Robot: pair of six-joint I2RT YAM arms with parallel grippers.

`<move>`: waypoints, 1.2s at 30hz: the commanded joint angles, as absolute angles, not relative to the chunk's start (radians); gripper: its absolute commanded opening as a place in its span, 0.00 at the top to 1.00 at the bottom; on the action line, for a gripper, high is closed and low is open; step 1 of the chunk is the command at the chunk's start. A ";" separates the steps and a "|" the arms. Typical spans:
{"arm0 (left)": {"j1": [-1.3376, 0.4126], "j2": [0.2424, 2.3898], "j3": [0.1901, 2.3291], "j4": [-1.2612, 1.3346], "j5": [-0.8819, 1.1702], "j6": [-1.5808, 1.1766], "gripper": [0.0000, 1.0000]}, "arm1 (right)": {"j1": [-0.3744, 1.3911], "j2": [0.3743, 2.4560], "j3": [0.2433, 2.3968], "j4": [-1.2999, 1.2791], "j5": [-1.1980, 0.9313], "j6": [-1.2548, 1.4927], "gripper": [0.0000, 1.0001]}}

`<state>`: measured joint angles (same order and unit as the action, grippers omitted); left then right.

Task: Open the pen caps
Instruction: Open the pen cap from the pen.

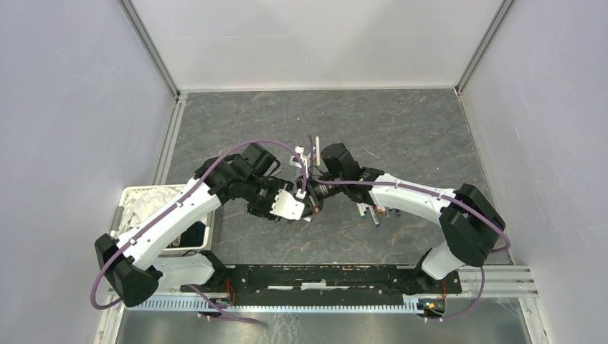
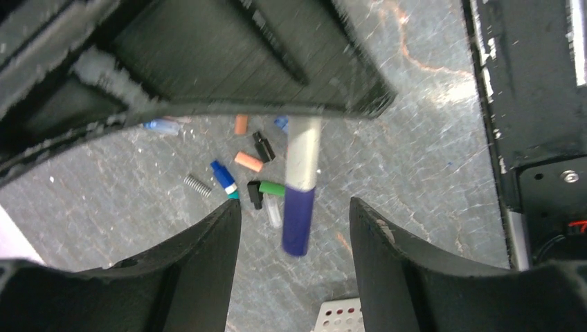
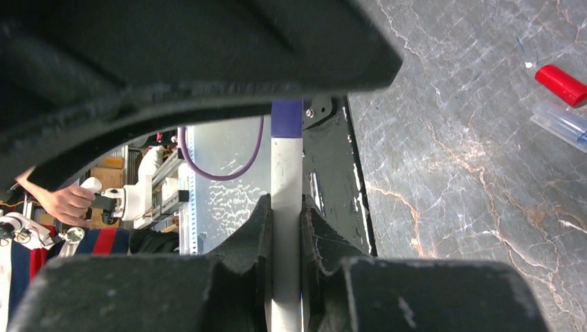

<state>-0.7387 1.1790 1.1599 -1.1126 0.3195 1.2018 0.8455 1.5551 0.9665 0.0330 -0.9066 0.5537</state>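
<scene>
My right gripper [image 3: 286, 202] is shut on the white barrel of a pen [image 3: 286, 173], whose dark blue cap [image 3: 286, 117] points away from it. In the left wrist view that pen [image 2: 304, 149] hangs above the table with its blue cap [image 2: 298, 220] between my open left gripper [image 2: 294, 205] fingers, a gap on each side. Below it on the table lie several loose pen caps: orange [image 2: 248, 161], black [image 2: 263, 146], green [image 2: 272, 187] and blue [image 2: 222, 175]. From above, the left gripper [image 1: 300, 204] and right gripper [image 1: 316, 193] meet mid-table.
A small metal spring [image 2: 197, 185] lies among the caps. A red cap [image 3: 562, 84] and a clear pen [image 3: 562, 124] lie to the right. More pens [image 1: 376, 211] sit under the right arm. A white basket [image 1: 140, 194] stands at the left edge.
</scene>
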 commanded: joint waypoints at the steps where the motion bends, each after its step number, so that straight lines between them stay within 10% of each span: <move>1: -0.759 1.186 1.212 -1.182 0.407 1.202 0.37 | 0.847 1.569 1.041 0.101 -0.920 0.572 1.00; 14: -0.762 1.177 1.153 -1.162 0.285 1.247 0.94 | 0.847 1.570 1.012 0.105 -0.912 0.570 1.00; 23: -0.762 1.146 1.136 -1.166 0.232 1.282 0.70 | 0.842 1.549 0.991 0.037 -0.908 0.522 1.00; 36: -0.768 1.188 1.207 -1.163 0.311 1.221 0.69 | 0.845 1.552 0.995 0.088 -0.914 0.564 1.00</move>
